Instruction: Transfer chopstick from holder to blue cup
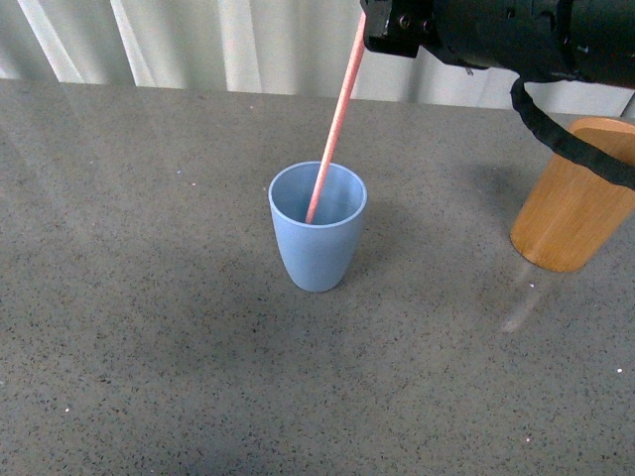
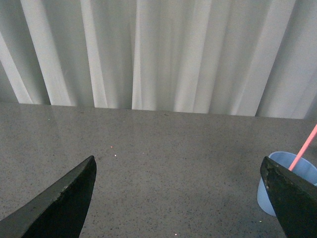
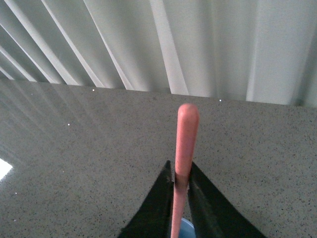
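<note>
Still-slim pink chopstick (image 1: 332, 129) (rounded tip) inside matte blue cup (image 1: 317, 243)

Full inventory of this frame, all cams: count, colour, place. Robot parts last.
Light-blue plastic cup: 1, light blue, upright at the table's middle; chopstick's lower end inside it.
Long thin pink chopstick: 1, pink, leaning from the cup up to the right gripper; rounded top end above the fingers.
Orange-brown wooden cylinder holder: 1, orange-brown, on the table right of the cup, apart from it.
Grey speckled table: 1, grey, under everything.
Pleated curtain: 1, white, behind the table.
Left gripper: 1, black, open, high over the table, left of the cup.
Right gripper: 1, black, shut on the chopstick, above the cup.
</note>
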You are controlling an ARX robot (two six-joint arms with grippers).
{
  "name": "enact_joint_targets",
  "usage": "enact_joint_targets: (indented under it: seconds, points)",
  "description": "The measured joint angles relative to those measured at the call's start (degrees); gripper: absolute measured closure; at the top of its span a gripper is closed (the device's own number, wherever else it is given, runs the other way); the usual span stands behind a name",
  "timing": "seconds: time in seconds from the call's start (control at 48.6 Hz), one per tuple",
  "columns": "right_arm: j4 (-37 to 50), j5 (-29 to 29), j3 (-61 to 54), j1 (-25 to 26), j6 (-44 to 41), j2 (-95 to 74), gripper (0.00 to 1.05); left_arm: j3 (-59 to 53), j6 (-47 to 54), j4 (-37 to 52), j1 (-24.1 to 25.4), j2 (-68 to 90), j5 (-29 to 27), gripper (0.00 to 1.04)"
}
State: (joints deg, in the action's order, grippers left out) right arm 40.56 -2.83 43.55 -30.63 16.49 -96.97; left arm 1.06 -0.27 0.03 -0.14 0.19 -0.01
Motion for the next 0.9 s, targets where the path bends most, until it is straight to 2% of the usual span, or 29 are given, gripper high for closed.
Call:
enact_joint_targets:
  seconds: [0.082,0.349,0.514,0.719,0.843,0.904]
  points:
    - [0.09,0.24,-0.79,0.13,0.07,-0.13,0.74,0.00,0.00,0.00,0.00,0.00,0.00,0.07]
    - [-0.09,0.76,-3.93,1.66,0.22,5.95,0.37,0.00,0.00,0.00,0.00,0.00,0.00,0.07]
    - [-2.86,1.36,-6.51,4.74,-0.22,16.79,0.08,0.00,0.00,0.00,0.00,0.00,0.00,0.07]
    - [-9.97,0.55,-10.27,9.60,-2.47,28.79,0.10,0.00,0.00,0.00,0.00,0.00,0.00,0.07]
    - [-13.97,-3.93,-13.60,14.23,-6.19,35.43,0.10,0.00,0.00,0.00,0.00,0.00,0.00,0.07]
    - [-14.93,-8.02,-16.74,18.43,-10.47,39.80,0.10,0.00,0.00,0.00,0.00,0.00,0.00,0.07]
